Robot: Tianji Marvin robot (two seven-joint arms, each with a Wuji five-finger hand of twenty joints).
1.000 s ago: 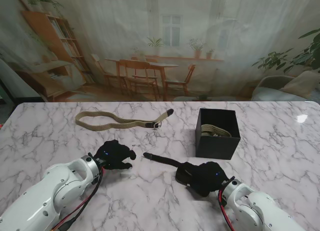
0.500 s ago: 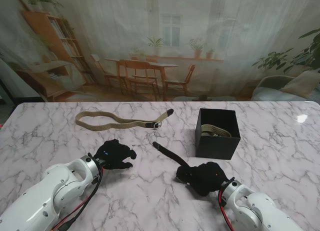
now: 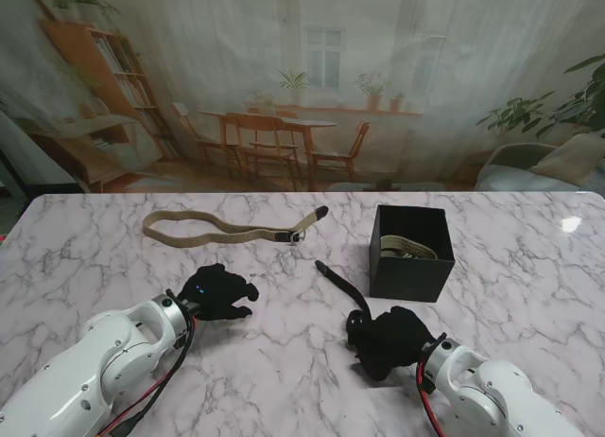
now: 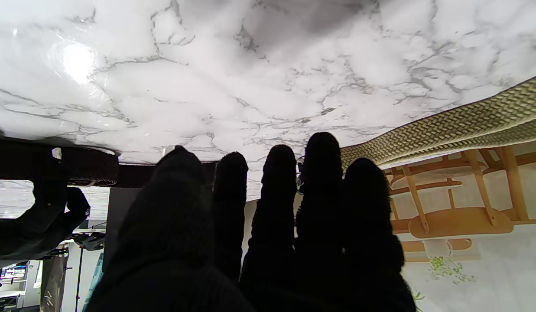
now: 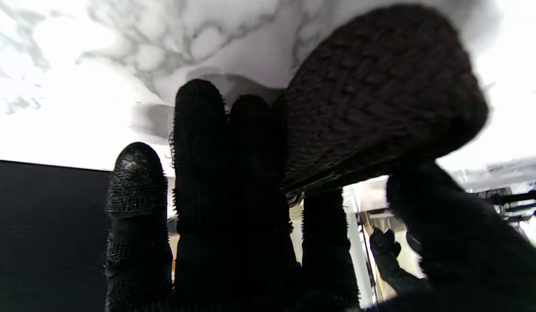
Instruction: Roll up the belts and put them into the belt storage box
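Note:
A black belt (image 3: pixel 338 283) trails from my right hand (image 3: pixel 386 338) toward the far left, left of the black storage box (image 3: pixel 410 270); its free tail lies near the box's left front corner. My right hand is shut on the rolled part of this black belt (image 5: pixel 380 99), pressed between fingers (image 5: pixel 198 143) and thumb. The box holds a coiled tan belt (image 3: pixel 408 247). Another tan belt (image 3: pixel 227 231) lies flat, farther from me, left of the box. My left hand (image 3: pixel 219 291) hovers above the marble with fingers (image 4: pixel 276 199) stretched together, holding nothing; the tan belt (image 4: pixel 458 125) lies beyond them.
The white marble table (image 3: pixel 113 257) spreads around both hands. The box's dark wall (image 5: pixel 47 225) stands close beside my right hand. A printed backdrop of a room rises behind the table's far edge.
The black belt's tail has swung from pointing left to pointing to the far left, and it looks shorter. My right hand shifted slightly right. The left hand stayed put.

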